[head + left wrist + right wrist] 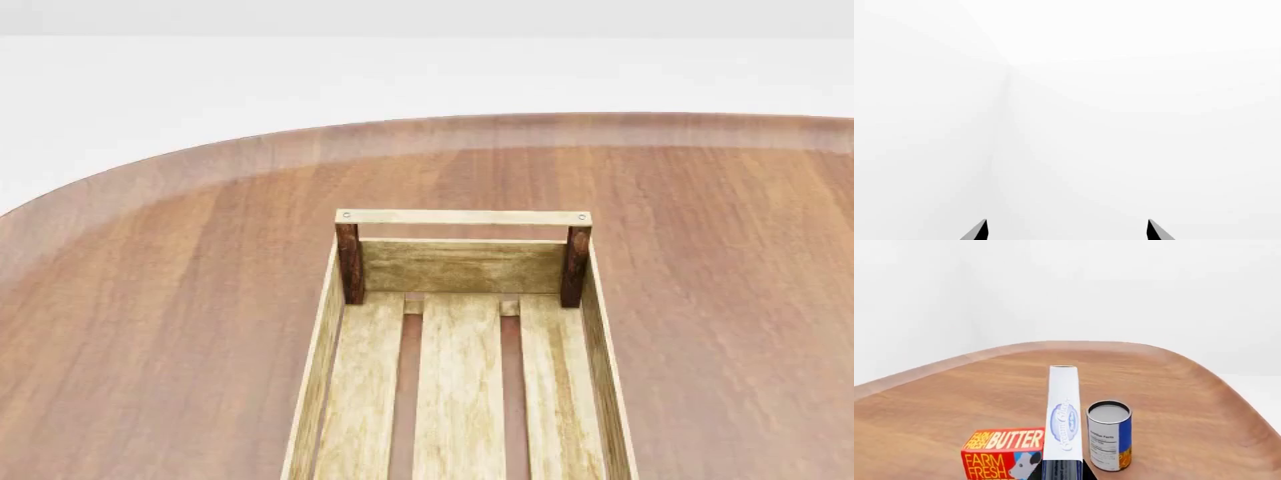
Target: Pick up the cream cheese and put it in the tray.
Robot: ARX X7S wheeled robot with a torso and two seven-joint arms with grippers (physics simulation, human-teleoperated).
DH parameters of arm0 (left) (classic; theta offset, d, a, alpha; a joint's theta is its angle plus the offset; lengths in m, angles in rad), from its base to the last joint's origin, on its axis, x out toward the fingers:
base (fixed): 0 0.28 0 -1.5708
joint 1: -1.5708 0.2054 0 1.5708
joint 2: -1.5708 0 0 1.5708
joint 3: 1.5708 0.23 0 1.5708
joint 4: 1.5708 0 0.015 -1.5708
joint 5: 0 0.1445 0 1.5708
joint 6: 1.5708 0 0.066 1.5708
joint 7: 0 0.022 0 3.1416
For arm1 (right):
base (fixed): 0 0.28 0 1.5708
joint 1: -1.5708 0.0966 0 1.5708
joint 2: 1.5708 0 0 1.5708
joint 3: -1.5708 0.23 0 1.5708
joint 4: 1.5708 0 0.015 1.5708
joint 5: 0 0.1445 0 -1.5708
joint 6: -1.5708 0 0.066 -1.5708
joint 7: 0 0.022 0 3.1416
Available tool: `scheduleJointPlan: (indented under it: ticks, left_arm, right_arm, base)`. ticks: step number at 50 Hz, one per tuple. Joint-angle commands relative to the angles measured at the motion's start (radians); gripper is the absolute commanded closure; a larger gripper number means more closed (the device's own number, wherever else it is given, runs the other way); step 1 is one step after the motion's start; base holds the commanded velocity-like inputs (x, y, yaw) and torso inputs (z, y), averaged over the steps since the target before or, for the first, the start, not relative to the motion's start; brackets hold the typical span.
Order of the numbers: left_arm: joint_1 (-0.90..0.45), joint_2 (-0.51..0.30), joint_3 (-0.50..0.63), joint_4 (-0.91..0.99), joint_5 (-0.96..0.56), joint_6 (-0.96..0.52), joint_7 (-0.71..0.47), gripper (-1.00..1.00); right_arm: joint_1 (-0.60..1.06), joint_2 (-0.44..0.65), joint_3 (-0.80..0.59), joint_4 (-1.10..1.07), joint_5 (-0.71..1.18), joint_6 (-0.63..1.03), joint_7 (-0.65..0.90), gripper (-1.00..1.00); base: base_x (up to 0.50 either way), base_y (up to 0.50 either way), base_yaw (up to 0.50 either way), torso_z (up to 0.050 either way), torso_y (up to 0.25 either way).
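Cheese held edge-on, tray not in the right wrist's view

The right gripper (1062,471) is closed on the cheese (1063,415); it may slip onto the butter (1004,452) or can (1109,435). The left gripper (1067,231) is open, empty. The tray (461,265) waits.

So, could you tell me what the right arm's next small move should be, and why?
Probably carry the cream cheese toward the tray. In the right wrist view it seems lifted, overlapping the butter box and can standing behind it, while the head view shows the tray's visible floor bare and no arm over it.
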State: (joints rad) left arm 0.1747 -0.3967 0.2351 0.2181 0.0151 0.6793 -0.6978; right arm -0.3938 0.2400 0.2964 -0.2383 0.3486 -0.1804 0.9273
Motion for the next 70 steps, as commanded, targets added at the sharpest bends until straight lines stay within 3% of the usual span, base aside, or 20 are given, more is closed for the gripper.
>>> scheduleJointPlan:
  ticks: [1,36,58,70]
  left_arm:
    - [0.0,0.0,0.002,0.001,0.003,-0.002,-0.003,-1.0]
    - [-0.006,0.0,0.012,-0.004,0.015,-0.007,-0.009,-1.0]
    - [-0.005,-0.003,0.013,-0.004,0.018,-0.004,-0.015,-1.0]
    - [-0.008,-0.004,0.015,-0.006,0.018,-0.006,-0.016,-1.0]
  right_arm:
    - [-0.007,0.035,0.001,-0.095,-0.053,0.036,0.014,1.0]
    - [0.226,0.216,-0.088,-0.272,-0.01,0.419,0.002,1.0]
    - [0.457,0.334,-0.231,-0.352,0.008,0.696,-0.032,1.0]
    - [0.562,0.368,-0.293,-0.284,0.008,0.739,-0.087,1.0]
  base:
    - [0.0,0.0,0.0,0.0,0.0]
    - [0.0,0.0,0.0,0.0,0.0]
    - [0.0,0.0,0.0,0.0,0.0]
    - [0.0,0.0,0.0,0.0,0.0]
